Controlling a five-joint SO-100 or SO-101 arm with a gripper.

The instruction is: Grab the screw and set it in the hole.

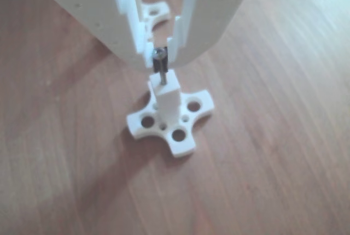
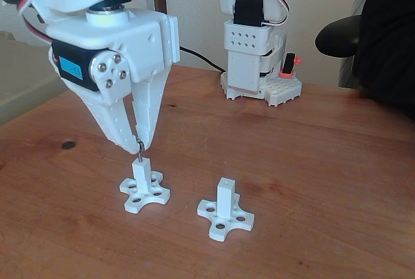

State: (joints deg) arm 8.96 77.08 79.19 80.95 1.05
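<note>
No readable text

I saw blue labels (image 2: 70, 68) on my black servo motors, their print too blurred to read.

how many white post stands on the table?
2. One stand sits under the pincer, the screw entering its post top; the other stand sits to its right in the fixed view.

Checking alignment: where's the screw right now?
In the fixed view, the screw hangs upright from the gripper, directly over the left post.
</note>
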